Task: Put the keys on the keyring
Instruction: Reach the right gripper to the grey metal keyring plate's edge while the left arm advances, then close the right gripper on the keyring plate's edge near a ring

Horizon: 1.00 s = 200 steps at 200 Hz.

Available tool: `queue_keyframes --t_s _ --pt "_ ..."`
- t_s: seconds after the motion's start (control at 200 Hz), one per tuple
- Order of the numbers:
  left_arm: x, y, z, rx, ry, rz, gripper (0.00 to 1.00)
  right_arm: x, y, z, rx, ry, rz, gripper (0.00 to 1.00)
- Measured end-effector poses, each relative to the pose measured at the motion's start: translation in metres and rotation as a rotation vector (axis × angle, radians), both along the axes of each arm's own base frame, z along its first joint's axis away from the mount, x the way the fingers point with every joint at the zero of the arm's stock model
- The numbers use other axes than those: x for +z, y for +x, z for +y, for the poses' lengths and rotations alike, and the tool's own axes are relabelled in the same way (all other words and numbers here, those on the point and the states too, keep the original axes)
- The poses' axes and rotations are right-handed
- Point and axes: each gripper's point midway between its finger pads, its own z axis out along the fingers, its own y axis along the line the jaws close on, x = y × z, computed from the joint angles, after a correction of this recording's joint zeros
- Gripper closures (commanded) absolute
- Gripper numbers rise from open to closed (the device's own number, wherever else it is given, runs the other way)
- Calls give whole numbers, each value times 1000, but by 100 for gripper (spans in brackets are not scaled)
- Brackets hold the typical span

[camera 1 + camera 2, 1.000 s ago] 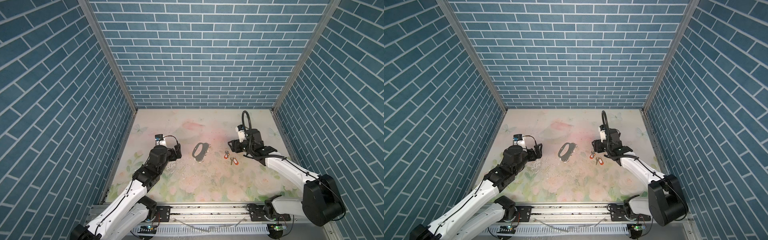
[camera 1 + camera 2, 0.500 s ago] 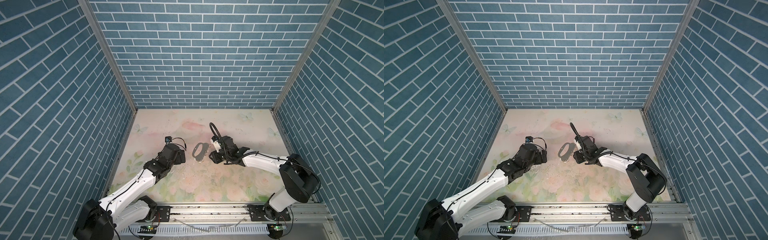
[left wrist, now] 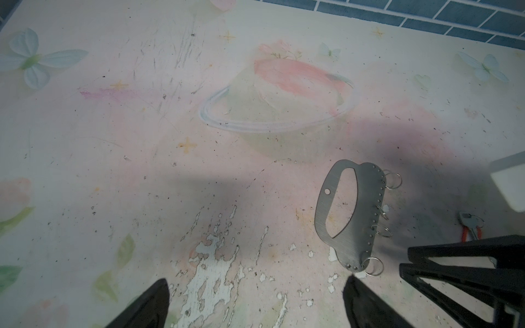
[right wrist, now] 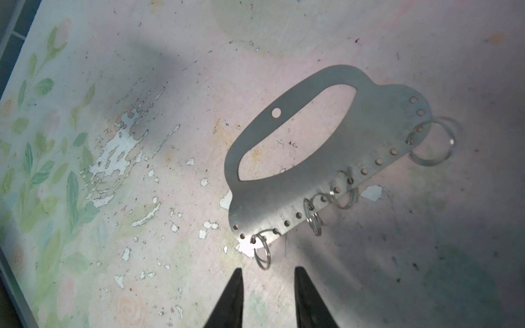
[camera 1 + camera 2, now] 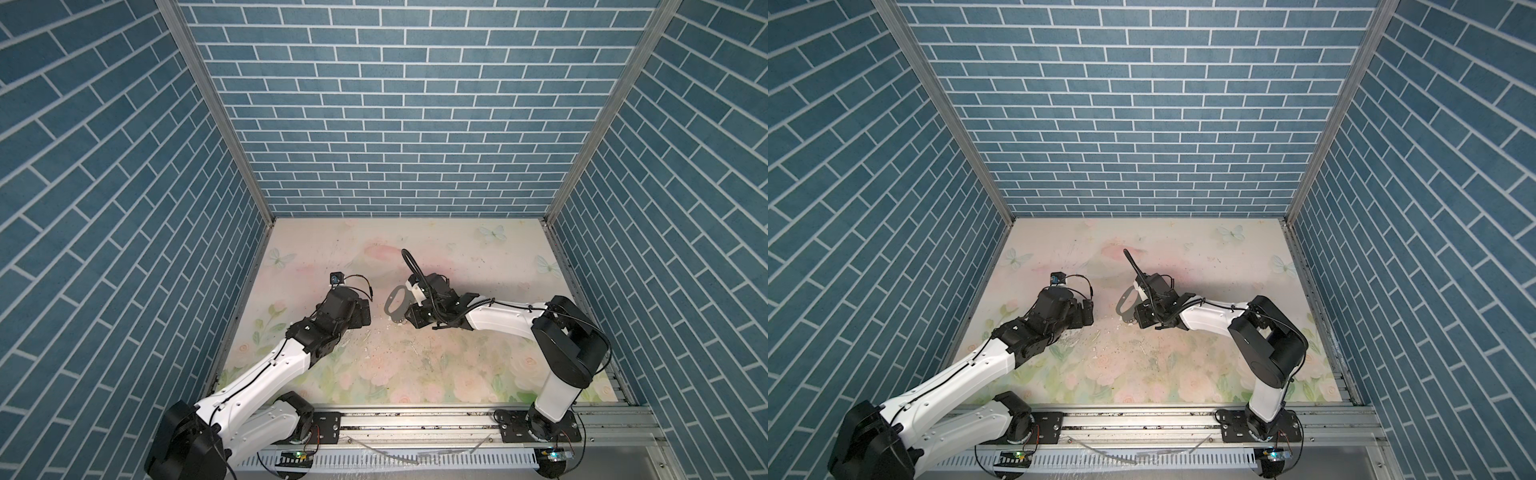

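The keyring (image 5: 394, 301) lies flat near the middle of the counter (image 5: 478, 365) in both top views, between the two arms and a little left of the frame's centre. It looks like a thin grey metal plate with a long handle slot and a row of small holes along one edge, some carrying loose wire rings (image 4: 262, 252). The right tool (image 4: 268, 272) hovers just short of the end ring, jaws partly apart with nothing between them. The left tool (image 3: 255, 284) stands released, jaws wide, near the plate's lower end but clear of it. One of the keys (image 3: 470, 225), silver with an orange-red tag, lies on the counter just beyond the plate, partly behind the right arm; the second is not visible. The plate is probably light, stiff and slick, and sits too flush to the counter to pinch from above; the rim of the slot or an overhanging end seems the best hold. The rings are thin and free to swing, so they would likely slip. The keys look easiest to take by the thicker tag.
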Motion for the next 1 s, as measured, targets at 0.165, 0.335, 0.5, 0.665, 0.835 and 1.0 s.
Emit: queue_keyframes --t_s 0.165,0.335,0.5,0.665,0.835,1.0 --pt "0 -1 0 0 2 2 3 -11 -2 0 -2 -13 26 74" --pt "-2 -2 2 -1 8 12 3 -20 -4 0 1 -25 44 78" --pt "-3 -3 2 -2 10 17 3 -22 -6 2 5 -23 52 79" --pt "-2 -3 1 -3 9 15 3 -18 -4 7 7 -6 52 80" --pt "-1 -3 1 -3 8 15 4 -14 -2 12 9 15 48 81" --pt "-1 -3 1 -4 7 14 4 -14 -2 13 11 18 52 81"
